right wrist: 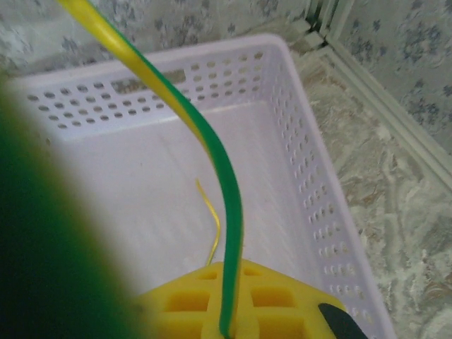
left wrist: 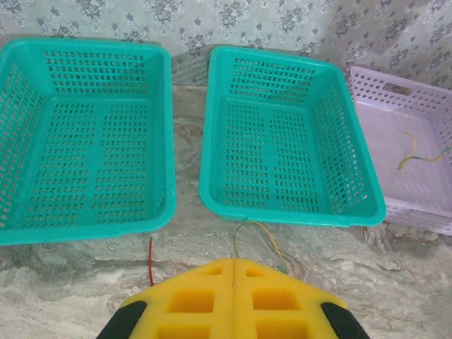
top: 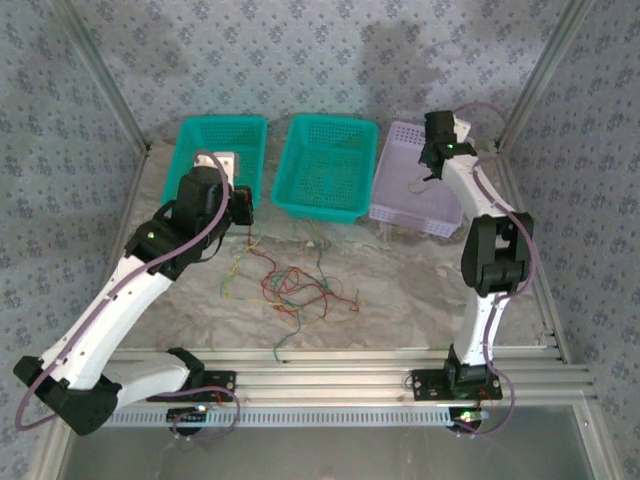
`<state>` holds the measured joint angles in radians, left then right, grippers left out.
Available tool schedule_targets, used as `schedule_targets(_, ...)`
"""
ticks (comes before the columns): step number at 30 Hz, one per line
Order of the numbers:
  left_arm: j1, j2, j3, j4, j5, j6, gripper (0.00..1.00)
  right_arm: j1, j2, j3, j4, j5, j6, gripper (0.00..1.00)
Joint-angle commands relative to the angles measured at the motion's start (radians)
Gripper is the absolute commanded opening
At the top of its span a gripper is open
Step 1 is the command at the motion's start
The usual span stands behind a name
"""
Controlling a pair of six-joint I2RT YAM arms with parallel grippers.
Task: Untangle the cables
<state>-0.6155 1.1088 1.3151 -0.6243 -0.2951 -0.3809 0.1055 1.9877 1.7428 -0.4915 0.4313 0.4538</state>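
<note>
The cables (top: 300, 285) lie as a loose tangle of red, green, yellow and orange wires on the marble table, between the arms. My left gripper (top: 243, 208) hovers just behind the tangle, in front of the gap between the two teal baskets. Its yellow fingers (left wrist: 191, 300) are pressed together with nothing between them. A red wire end (left wrist: 150, 260) and a yellow-green loop (left wrist: 263, 236) lie just ahead of it. My right gripper (right wrist: 229, 265) is shut on a green-and-yellow cable (right wrist: 222, 169) and holds it over the lilac basket (right wrist: 311, 141). A thin yellow end (right wrist: 214, 219) hangs below.
Three baskets stand in a row at the back: the left teal basket (top: 190, 135), the middle teal basket (top: 290, 150) and the lilac basket (top: 385, 200). Aluminium frame posts (top: 540, 70) and patterned walls close in both sides. Open table lies in front of the tangle.
</note>
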Motion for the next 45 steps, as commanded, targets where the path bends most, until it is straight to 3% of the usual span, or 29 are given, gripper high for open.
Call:
schedule_targets(1, -0.012, -0.013, 0.004, 0.043, 0.005, 0.021, 0.0, 0.006, 0.074, 0.05, -0.053, -0.006, -0.016, 0.0)
schedule_targets(7, -0.024, -0.025, -0.006, 0.045, -0.008, 0.033, 0.0, -0.001, 0.181, 0.122, -0.162, -0.098, 0.009, 0.0)
schedule_targets(12, -0.031, -0.034, -0.015, 0.051, -0.008, 0.04, 0.0, -0.002, 0.174, 0.153, -0.199, -0.143, 0.029, 0.0)
schedule_targets(19, -0.042, -0.046, -0.027, 0.07, -0.003, 0.05, 0.0, 0.0, 0.031, 0.123, -0.174, -0.189, 0.024, 0.34)
schedule_targets(29, -0.046, -0.052, -0.027, 0.083, 0.031, 0.05, 0.0, -0.003, -0.102, 0.014, -0.127, -0.178, 0.019, 0.65)
schedule_targets(36, -0.045, -0.052, -0.02, 0.087, 0.048, 0.041, 0.0, -0.008, -0.166, -0.042, -0.1, -0.185, 0.029, 0.72)
schedule_targets(40, -0.046, -0.048, -0.011, 0.096, 0.069, 0.031, 0.0, 0.038, -0.267, -0.138, -0.014, -0.282, 0.011, 0.73)
schedule_targets(45, -0.046, -0.087, -0.027, 0.147, 0.058, 0.021, 0.0, 0.158, -0.409, -0.335, 0.166, -0.55, -0.013, 0.74)
